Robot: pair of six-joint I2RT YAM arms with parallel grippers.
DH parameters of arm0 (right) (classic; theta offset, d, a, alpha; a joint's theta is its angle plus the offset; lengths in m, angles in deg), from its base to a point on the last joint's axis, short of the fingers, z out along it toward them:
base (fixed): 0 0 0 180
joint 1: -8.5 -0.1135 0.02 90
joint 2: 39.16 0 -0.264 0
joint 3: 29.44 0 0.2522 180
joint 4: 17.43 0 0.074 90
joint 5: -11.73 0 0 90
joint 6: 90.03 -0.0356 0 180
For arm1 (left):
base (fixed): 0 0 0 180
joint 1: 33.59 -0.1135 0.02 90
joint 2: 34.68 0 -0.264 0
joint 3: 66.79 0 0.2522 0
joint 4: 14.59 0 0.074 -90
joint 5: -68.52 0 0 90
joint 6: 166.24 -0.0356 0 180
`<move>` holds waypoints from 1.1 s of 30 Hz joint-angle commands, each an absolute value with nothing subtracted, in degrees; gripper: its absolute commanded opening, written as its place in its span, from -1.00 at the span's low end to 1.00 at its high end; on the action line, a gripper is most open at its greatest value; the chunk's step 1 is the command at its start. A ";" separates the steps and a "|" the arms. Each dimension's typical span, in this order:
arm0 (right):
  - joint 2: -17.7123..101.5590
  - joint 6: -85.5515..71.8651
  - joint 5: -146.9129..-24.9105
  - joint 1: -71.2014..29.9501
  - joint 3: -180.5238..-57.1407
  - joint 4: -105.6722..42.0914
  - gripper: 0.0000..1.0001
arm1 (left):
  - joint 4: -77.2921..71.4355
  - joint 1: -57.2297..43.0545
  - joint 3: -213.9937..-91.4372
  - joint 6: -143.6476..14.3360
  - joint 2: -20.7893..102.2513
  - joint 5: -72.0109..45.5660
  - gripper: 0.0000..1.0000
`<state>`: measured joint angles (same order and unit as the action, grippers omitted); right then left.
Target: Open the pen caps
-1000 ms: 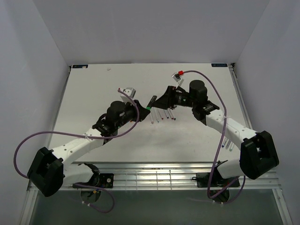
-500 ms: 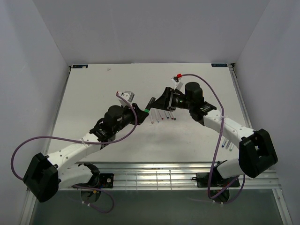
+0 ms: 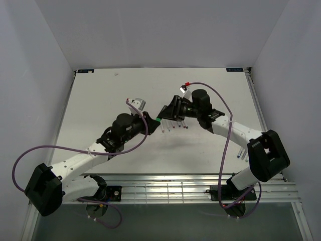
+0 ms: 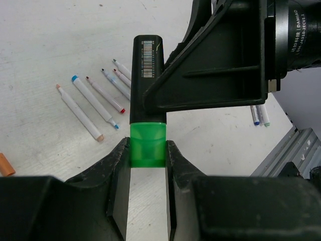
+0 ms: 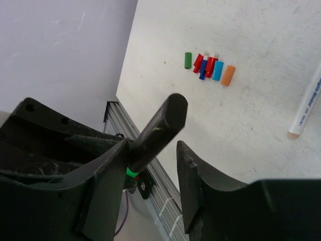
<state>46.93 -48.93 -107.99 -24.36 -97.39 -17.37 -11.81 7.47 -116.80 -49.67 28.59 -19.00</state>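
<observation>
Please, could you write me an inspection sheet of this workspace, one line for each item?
Surface: white table, a few small marks.
Job's things: black marker held off the table, green cap on it; white pens lying in a row; loose caps grouped together.
Clutter: nothing seen.
Grippers: left pincer shut on the green cap; right pincer open around the marker's barrel.
Cables: purple cables looping beside both arms.
Surroundings: plain walls on three sides; metal rail at the near edge.
</observation>
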 commanded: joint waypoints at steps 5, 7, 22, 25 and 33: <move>48.73 -53.37 -107.09 -25.16 -99.98 -9.93 -0.38 | -13.22 8.16 -118.95 -51.45 28.08 -16.13 -1.00; 49.08 -53.55 -107.54 -25.25 -99.54 -8.01 -0.84 | -13.13 8.25 -119.04 -52.15 27.99 -14.46 -1.00; 41.53 -49.69 -117.55 -21.82 -89.87 2.81 -0.85 | -18.84 -1.50 -116.32 -41.79 27.46 7.76 0.58; 41.26 -50.56 -119.57 -21.38 -89.43 5.10 -0.85 | -21.47 -3.61 -115.71 -40.21 28.95 13.99 0.58; 43.28 -54.69 -123.62 -21.29 -88.64 14.50 -0.85 | -35.53 -4.93 -114.74 -32.82 35.72 27.73 0.43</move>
